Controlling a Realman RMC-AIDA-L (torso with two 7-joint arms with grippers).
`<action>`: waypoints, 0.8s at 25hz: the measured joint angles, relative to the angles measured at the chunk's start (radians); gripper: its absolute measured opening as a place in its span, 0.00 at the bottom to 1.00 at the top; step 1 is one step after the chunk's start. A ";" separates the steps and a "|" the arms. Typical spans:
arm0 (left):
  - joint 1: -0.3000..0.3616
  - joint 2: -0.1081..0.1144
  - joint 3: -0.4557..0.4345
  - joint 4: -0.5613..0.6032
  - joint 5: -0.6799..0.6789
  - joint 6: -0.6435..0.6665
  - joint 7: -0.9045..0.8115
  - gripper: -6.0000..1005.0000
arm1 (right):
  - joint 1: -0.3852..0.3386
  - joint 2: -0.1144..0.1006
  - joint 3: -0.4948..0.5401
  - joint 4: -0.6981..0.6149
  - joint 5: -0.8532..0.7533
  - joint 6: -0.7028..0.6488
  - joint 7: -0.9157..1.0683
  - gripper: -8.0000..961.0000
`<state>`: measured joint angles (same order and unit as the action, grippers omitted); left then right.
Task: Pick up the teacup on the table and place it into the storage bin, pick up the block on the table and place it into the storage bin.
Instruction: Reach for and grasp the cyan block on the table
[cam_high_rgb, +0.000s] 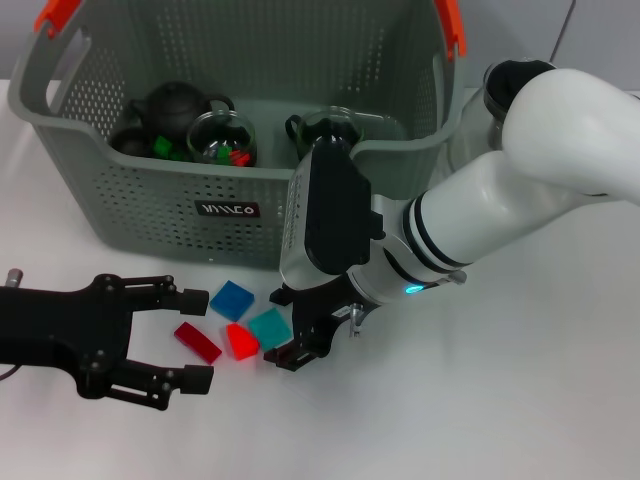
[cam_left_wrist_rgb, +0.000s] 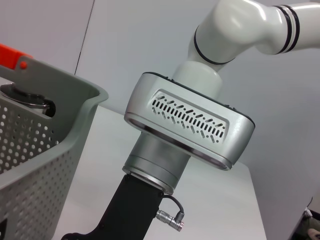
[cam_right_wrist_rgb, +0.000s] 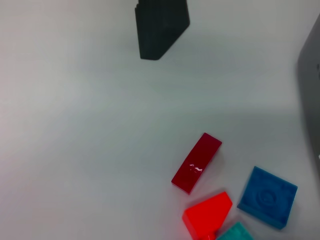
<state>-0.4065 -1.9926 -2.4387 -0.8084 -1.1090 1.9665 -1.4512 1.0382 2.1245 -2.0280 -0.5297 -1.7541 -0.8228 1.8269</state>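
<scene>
1. The bin (cam_high_rgb: 150, 215) sits at 12 o'clock on the table (cam_high_rgb: 520, 400), with orange clips (cam_high_rgb: 56, 14) on its handles and a black label (cam_high_rgb: 228, 209) on the near wall.
2. Inside it I see a dark teapot (cam_high_rgb: 175, 105), a glass cup (cam_high_rgb: 222, 138) with small red and green pieces in it, and another glass cup (cam_high_rgb: 335, 124) toward 1 o'clock.
3. Four blocks lie on the table just in front of the bin, around 6 o'clock from the label: a blue block (cam_high_rgb: 232, 299), a teal block (cam_high_rgb: 269, 327), a bright red block (cam_high_rgb: 242, 342) and a dark red block (cam_high_rgb: 198, 342).
4. The teal and bright red blocks touch; the dark red one lies just beside them toward 9 o'clock.
5. My right gripper (cam_high_rgb: 296, 328) hangs low over the table, right at the teal block; its fingers stand apart, holding nothing.
6. My left gripper (cam_high_rgb: 190, 338) is at 8 o'clock, its fingers spread wide, tips near the dark red and blue blocks, gripping nothing.
</scene>
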 joint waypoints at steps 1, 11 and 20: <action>0.000 0.000 0.000 0.000 0.000 0.000 0.000 0.93 | -0.001 0.000 0.000 0.000 0.001 0.000 0.001 0.79; 0.000 0.000 0.000 0.000 0.002 0.002 0.000 0.93 | -0.003 0.000 0.000 0.001 0.013 0.006 0.005 0.59; -0.004 0.000 0.000 0.000 0.007 0.004 0.000 0.93 | -0.003 0.000 0.000 0.002 0.013 0.009 0.005 0.59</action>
<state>-0.4108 -1.9926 -2.4390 -0.8083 -1.1022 1.9709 -1.4510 1.0351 2.1246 -2.0278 -0.5274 -1.7409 -0.8137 1.8316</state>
